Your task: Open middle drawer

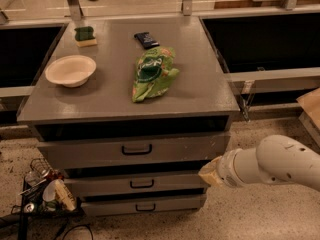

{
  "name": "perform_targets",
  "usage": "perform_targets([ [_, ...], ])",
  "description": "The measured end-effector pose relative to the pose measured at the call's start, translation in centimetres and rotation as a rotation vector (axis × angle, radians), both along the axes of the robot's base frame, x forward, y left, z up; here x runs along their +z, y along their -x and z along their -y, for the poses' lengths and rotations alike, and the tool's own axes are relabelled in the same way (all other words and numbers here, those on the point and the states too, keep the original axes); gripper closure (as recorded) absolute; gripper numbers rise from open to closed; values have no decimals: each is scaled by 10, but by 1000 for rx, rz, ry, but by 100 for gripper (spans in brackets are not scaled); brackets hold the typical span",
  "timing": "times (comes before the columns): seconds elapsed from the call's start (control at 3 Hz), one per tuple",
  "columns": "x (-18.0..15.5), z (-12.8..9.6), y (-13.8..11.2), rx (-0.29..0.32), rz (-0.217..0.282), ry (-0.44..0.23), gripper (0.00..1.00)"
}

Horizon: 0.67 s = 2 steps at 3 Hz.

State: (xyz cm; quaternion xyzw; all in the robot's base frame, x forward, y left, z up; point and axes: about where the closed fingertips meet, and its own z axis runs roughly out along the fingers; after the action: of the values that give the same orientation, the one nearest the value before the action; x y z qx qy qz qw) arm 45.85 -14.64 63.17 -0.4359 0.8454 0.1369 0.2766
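The middle drawer [100, 186] is a wide grey front with a small black loop handle [142, 184], between the taller top drawer [90, 154] and the narrow bottom drawer [115, 205]. All three drawer fronts sit pushed in. My gripper [209, 173] is at the end of the white arm [280, 164], which comes in from the right. The gripper is at the cabinet's front right corner, level with the middle drawer and well to the right of its handle. It holds nothing that I can see.
On the grey cabinet top [200, 84] lie a white bowl [70, 70], a green chip bag [152, 73], a dark snack bar [146, 39] and a green sponge [85, 35]. A wire basket of clutter [45, 191] stands on the floor at the left. Dark bins flank the cabinet.
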Motion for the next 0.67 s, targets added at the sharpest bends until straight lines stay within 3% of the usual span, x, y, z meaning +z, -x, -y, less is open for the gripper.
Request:
perform_targets([
  [0.67,-36,-19,-3,-22,-41,-74,100],
])
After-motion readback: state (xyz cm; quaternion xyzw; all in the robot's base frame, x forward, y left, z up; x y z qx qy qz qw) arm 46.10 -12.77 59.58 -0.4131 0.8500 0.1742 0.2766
